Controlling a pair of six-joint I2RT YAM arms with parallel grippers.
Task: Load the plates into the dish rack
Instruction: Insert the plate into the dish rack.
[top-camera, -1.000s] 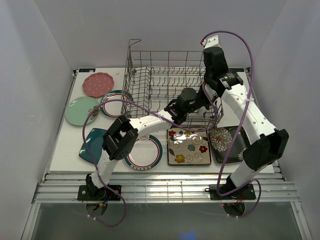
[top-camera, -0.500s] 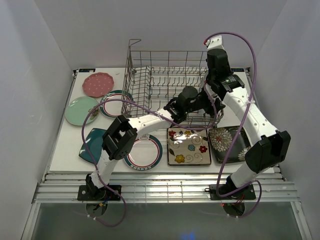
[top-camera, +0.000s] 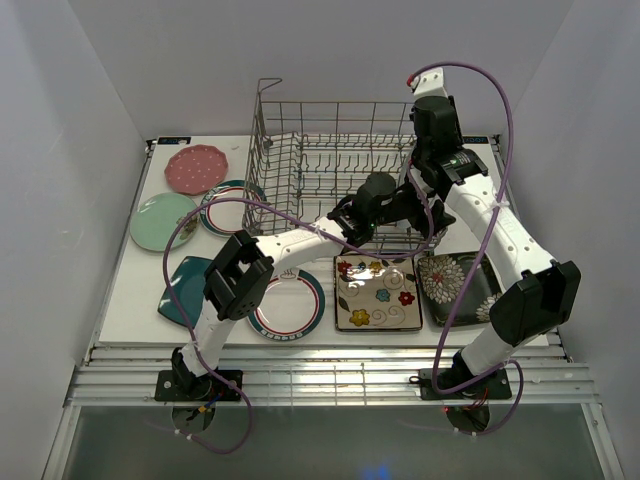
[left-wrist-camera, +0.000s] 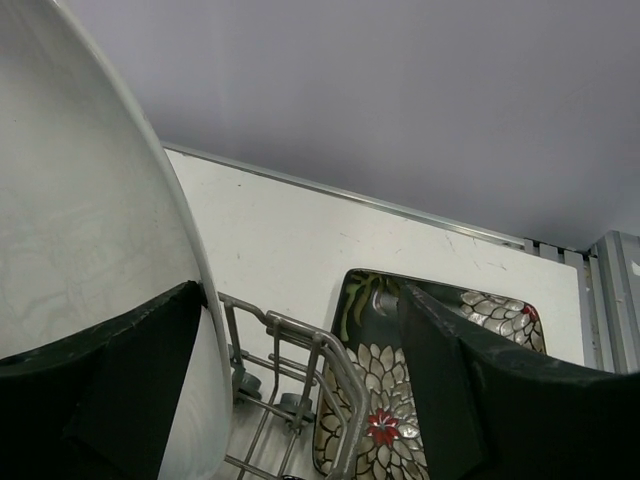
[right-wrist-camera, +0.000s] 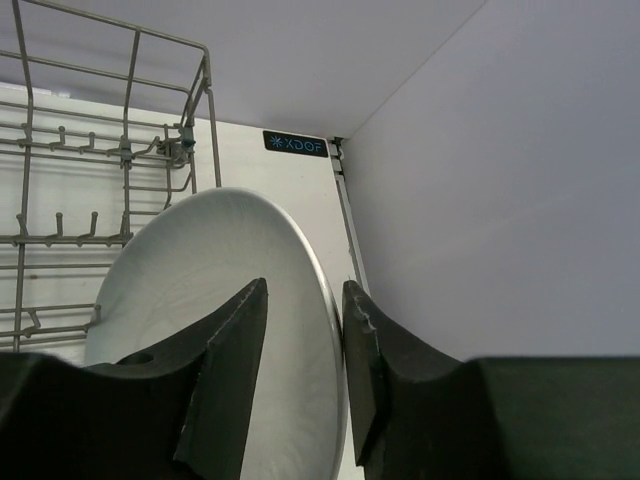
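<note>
White oval plate (right-wrist-camera: 200, 260) stood in grey wire dish rack (top-camera: 330, 150) — left gripper (left-wrist-camera: 300, 300) spread, right gripper (right-wrist-camera: 305, 290) straddling rim, grip unclear — could topple if unsupported.

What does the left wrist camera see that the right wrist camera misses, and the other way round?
Only the left wrist view shows the dark square plate with white and red flowers. Only the right wrist view shows the small black label with blue lettering. Both show the smooth white oval plate and the grey wire dish rack.
</note>
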